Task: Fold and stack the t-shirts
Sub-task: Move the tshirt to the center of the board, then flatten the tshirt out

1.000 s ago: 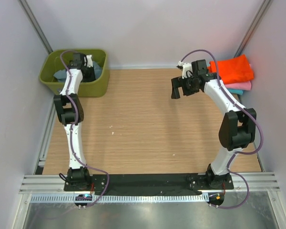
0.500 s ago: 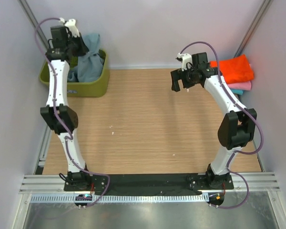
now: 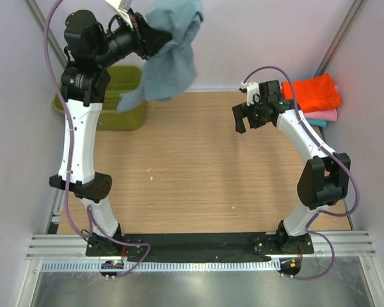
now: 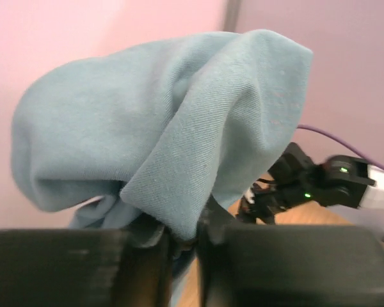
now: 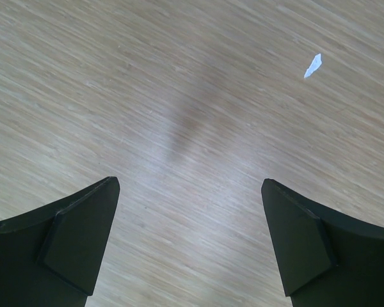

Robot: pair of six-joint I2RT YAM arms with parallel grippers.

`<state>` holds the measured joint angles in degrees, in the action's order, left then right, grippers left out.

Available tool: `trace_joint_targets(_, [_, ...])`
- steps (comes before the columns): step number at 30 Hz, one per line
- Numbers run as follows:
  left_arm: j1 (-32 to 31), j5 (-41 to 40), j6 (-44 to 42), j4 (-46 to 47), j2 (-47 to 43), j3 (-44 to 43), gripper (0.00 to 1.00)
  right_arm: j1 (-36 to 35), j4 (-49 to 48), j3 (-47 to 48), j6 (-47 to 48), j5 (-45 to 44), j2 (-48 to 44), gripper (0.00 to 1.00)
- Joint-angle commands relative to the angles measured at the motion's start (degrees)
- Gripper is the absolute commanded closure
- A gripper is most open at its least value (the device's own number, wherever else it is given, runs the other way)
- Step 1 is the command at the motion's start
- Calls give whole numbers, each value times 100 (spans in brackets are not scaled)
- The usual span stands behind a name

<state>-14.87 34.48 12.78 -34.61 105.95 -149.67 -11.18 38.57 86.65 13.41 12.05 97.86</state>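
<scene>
My left gripper (image 4: 184, 246) clamps the dusty blue-grey cloth t-shirt (image 3: 169, 64); I should lay it flat near my right gripper (image 5: 189, 185), parted wide and empty.

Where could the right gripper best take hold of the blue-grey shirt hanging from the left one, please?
Probably the loose lower edge on its right side, approached from the right. The shirt hangs bunched from the shut left gripper, so that edge dangles free above the table, facing the open right gripper.
</scene>
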Motion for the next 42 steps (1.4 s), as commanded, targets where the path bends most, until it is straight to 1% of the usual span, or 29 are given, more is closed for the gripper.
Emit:
trace_joint_targets(1, [-156, 489, 532, 446, -426, 77, 62, 28, -262, -166, 13, -159, -443, 0])
trace_joint_targets(2, [-156, 411, 559, 429, -496, 208, 47, 37, -288, -192, -14, -194, -487, 0])
trace_joint_targets(3, [-156, 97, 403, 237, -627, 540, 28, 63, -314, -253, -57, -264, -549, 0])
trace_joint_targets(4, [-165, 94, 262, 96, -707, 692, 26, 63, -315, -280, -66, -300, -610, 0])
trace_joint_targets(5, [-156, -106, 113, -27, -768, 902, 24, 116, -315, -307, -75, -335, -654, 0])
trace_joint_targets(6, [-156, -604, -263, -141, -926, 1139, 20, 133, -315, -368, -84, -379, -698, 0])
trace_joint_targets(7, [-156, -861, -406, -308, -1005, 1777, 16, 168, -289, -412, -119, -440, -829, 0])
trace_joint_targets(8, [-165, -1055, -608, -344, -1085, 2131, 13, 273, -245, -430, -111, -415, -883, 0])
trace_joint_targets(10, [-156, -1495, -1116, -458, -1286, 2921, 12, 397, -140, -535, -119, -283, -1110, 0])
trace_joint_targets(11, [-156, -1749, -1137, -476, -1322, 3630, 12, 476, -78, -579, -58, -152, -1199, 0])
trace_joint_targets(12, [-156, -1873, -1198, -546, -1357, 4012, 14, 468, 27, -675, 99, -38, -1295, 0])
trace_joint_targets(13, [-156, -1953, -1390, -616, -1436, 4346, 17, 476, 289, -754, 318, 120, -1401, 0])
trace_joint_targets(14, [-156, -2041, -1357, -574, -1480, 5080, 18, 476, 422, -973, 903, 635, -1671, 0])
trace_joint_targets(15, [-156, -2111, -1339, -512, -1533, 5436, 21, 468, 572, -1088, 1127, 814, -1779, 1])
trace_joint_targets(17, [-156, -2279, -1304, -371, -1604, 6025, 23, 468, 985, -1316, 1531, 1166, -2050, 5])
trace_joint_targets(18, [-156, -2262, -1304, -336, -1613, 6454, 23, 441, 1108, -1579, 1846, 1411, -2113, 6])
trace_joint_targets(20, [-165, -2078, -1164, -318, -1595, 6774, 24, 380, 1459, -1791, 2164, 1597, -2175, 9])
trace_joint_targets(21, [-165, -1999, -1181, -318, -1578, 7010, 26, 258, 1513, -2001, 2427, 1677, -2210, 10])
trace_joint_targets(24, [-305, -1840, -1251, -327, -1464, 7188, 27, 55, 1207, -2424, 2622, 1669, -2289, 11])
trace_joint_targets(25, [-471, -1866, -1469, -336, -1437, 7206, 27, -50, 875, -2521, 2606, 1677, -2315, 12])
trace_joint_targets(26, [-594, -2144, -1636, -371, -1376, 7223, 28, -112, 672, -2696, 2562, 1686, -2333, 12])
trace_joint_targets(27, [-726, -2391, -2003, -571, -1341, 7206, 28, -182, 435, -2776, 2509, 1704, -2325, 12])
trace_joint_targets(28, [-971, -2550, -2207, -704, -1305, 7162, 28, -244, 50, -2829, 2387, 1660, -2281, 12])
trace_joint_targets(30, [-1192, -2902, -2559, -897, -1261, 7188, 30, -542, -356, -2891, 2333, 1511, -2167, 13])
trace_joint_targets(32, [-1211, -2938, -2535, -881, -1252, 7232, 29, -770, -560, -2926, 2464, 1300, -2017, 15])
trace_joint_targets(33, [-1220, -2929, -2447, -785, -1235, 7241, 30, -841, -822, -2961, 2482, 1256, -1947, 15])
trace_joint_targets(36, [-1220, -3157, -2263, -530, -1252, 7311, 29, -991, -1184, -2865, 2167, 1220, -1684, 15])
trace_joint_targets(38, [-1211, -3158, -2288, -494, -1296, 7364, 28, -1035, -1159, -2568, 1982, 1369, -1262, 15])
trace_joint_targets(42, [-1106, -3404, -1938, -275, -1402, 7425, 26, -1386, -1115, -2110, 2174, 1107, -735, 13])
